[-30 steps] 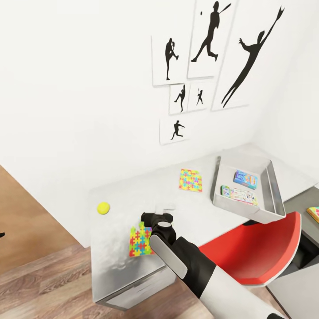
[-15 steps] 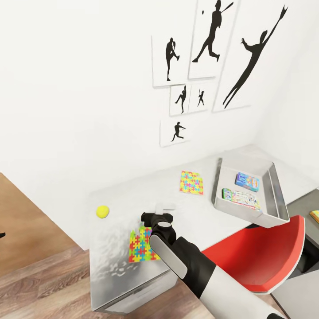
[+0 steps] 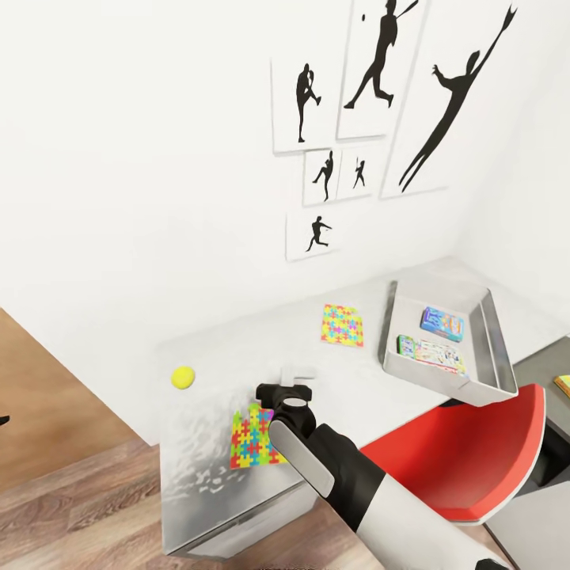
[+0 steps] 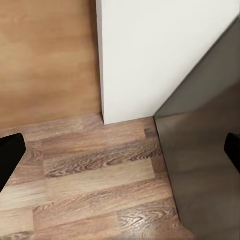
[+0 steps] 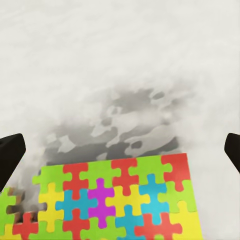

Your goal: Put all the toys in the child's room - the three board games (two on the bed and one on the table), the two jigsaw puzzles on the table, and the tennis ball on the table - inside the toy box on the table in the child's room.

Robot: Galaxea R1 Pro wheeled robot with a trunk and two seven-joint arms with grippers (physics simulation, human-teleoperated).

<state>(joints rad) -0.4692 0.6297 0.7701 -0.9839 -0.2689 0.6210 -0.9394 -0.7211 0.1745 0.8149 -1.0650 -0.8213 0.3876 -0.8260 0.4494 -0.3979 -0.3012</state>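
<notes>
Right wrist view looks straight down on the near jigsaw puzzle (image 5: 110,200), lying flat on the table (image 5: 120,65) between the right gripper (image 5: 120,152)'s widely spread fingertips. It looks thin, light and stiff with no raised edge, so I judge its free border at the table's rim the best hold. Head view adds the tennis ball (image 3: 183,378), second puzzle (image 3: 343,324) and toy box (image 3: 499,356) holding two board games (image 3: 431,339). Left gripper (image 4: 120,155) hangs open over the floor (image 4: 95,185)
</notes>
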